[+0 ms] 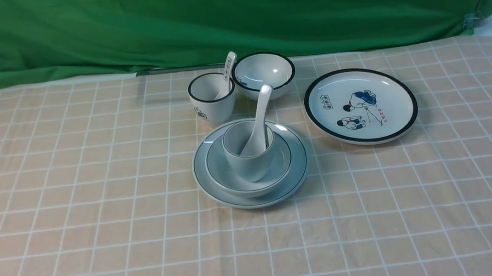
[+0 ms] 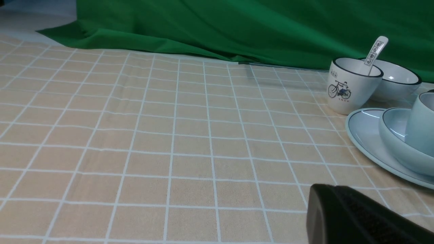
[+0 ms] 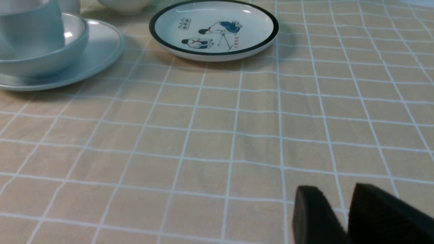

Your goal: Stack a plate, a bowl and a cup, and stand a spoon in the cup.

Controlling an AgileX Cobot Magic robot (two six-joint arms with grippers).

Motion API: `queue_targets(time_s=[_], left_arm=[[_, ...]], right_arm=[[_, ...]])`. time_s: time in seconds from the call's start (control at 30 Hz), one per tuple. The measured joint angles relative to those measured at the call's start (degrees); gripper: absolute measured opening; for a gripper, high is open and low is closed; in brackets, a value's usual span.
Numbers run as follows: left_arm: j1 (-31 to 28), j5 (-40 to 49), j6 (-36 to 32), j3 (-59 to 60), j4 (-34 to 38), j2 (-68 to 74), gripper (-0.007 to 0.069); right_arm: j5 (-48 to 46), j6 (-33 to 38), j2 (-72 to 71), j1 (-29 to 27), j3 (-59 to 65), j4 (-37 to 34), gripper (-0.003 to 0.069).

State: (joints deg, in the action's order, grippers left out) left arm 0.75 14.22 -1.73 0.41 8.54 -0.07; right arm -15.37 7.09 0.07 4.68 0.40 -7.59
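Our left gripper: fingers together, nothing in them. Our right gripper: fingers apart, empty, over checked cloth. Further out, we've got plain spoon leaning in plain cup, cup in plain bowl, bowl on plain plate. Cartoon plate sits beside our stack, printed cup and black-rimmed bowl behind.

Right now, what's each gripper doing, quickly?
Left gripper: closed, holding nothing.
Right gripper: open, fingers apart with nothing between them.

Dishes on checkered tablecloth
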Motion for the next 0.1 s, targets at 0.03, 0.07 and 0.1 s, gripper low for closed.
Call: queue_targets(time_s=[0.03, 0.07, 0.1], left_arm=[[0.0, 0.0, 0.0, 0.0, 0.0, 0.0, 0.0007], [0.0, 0.0, 0.0, 0.0, 0.0, 0.0, 0.0007], [0.0, 0.0, 0.0, 0.0, 0.0, 0.0, 0.0007]], right_arm=[[0.0, 0.0, 0.0, 0.0, 0.0, 0.0, 0.0216], [0.0, 0.0, 0.0, 0.0, 0.0, 0.0, 0.0216], [0.0, 0.0, 0.0, 0.0, 0.0, 0.0, 0.0216]])
